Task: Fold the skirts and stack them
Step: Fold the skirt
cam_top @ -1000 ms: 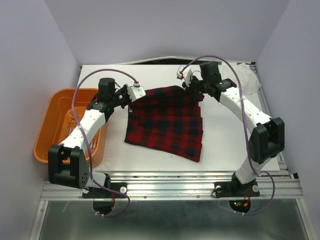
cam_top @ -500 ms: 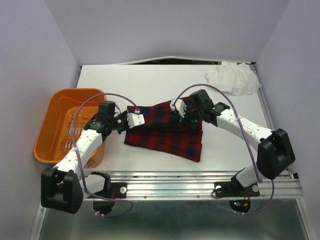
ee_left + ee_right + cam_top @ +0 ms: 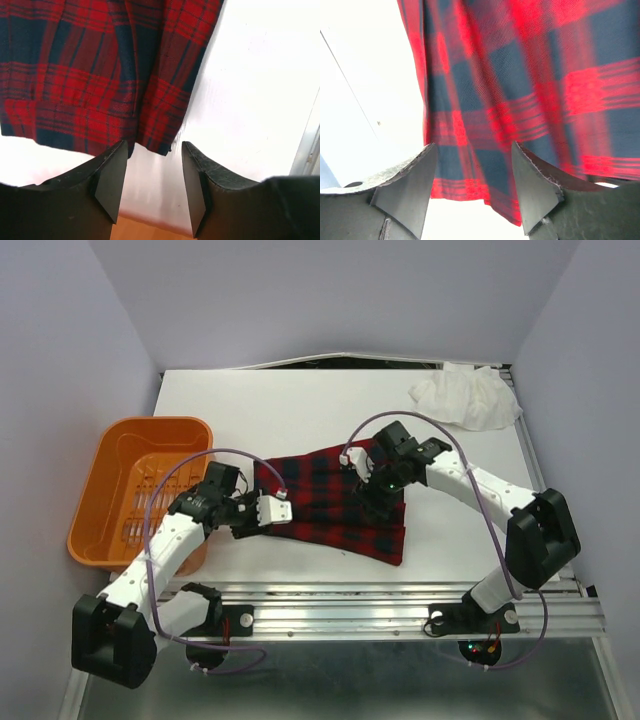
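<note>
The red-and-black plaid skirt (image 3: 335,508) lies folded over on the white table (image 3: 300,410), a flat band in the middle. Just off its left edge hovers my left gripper (image 3: 287,514), open with nothing between its fingers; the left wrist view shows the skirt (image 3: 90,75) just past the gripper (image 3: 153,150). Over the skirt's right part, my right gripper (image 3: 369,506) is also open. In the right wrist view that gripper (image 3: 474,150) hangs above the plaid cloth (image 3: 520,75) without holding it. The white skirt (image 3: 466,397) sits crumpled at the back right corner.
An orange slotted basket (image 3: 128,480) stands at the table's left edge, beside the left arm. A metal rail (image 3: 400,602) runs along the near edge. Grey walls close in the back and both sides.
Both grippers carried the plaid skirt's far edge toward the near edge, folding it over, then opened and let it go. The right arm's move has brought more of the white skirt into view.
</note>
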Action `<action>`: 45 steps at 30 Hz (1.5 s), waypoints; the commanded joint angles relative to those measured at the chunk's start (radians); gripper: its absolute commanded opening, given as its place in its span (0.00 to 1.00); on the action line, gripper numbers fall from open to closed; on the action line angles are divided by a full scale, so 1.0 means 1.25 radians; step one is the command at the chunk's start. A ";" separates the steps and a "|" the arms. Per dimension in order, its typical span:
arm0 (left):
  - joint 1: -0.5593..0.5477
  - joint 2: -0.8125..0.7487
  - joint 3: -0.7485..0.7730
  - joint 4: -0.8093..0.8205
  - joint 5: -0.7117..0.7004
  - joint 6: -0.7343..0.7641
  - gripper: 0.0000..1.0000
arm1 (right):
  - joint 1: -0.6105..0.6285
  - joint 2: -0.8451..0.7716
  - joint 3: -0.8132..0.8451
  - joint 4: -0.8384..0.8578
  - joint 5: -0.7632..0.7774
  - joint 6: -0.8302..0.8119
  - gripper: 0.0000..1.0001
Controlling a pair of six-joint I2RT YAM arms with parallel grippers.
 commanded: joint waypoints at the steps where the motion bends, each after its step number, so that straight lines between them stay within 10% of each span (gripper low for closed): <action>1: -0.003 0.007 0.081 -0.009 0.014 -0.117 0.57 | 0.005 -0.041 0.114 0.036 -0.008 0.078 0.66; 14: -0.003 0.212 0.095 0.185 -0.110 -0.390 0.35 | 0.005 0.255 0.168 0.149 0.129 0.122 0.53; 27: -0.020 0.584 0.336 0.266 -0.007 -0.591 0.11 | -0.150 0.318 0.145 0.168 0.228 0.110 0.47; 38: -0.048 0.458 0.251 0.167 -0.013 -0.506 0.05 | -0.154 0.653 0.653 0.062 0.191 0.102 0.47; 45: -0.102 0.343 0.202 0.058 -0.009 -0.422 0.05 | -0.044 0.687 0.696 0.076 0.084 0.110 0.48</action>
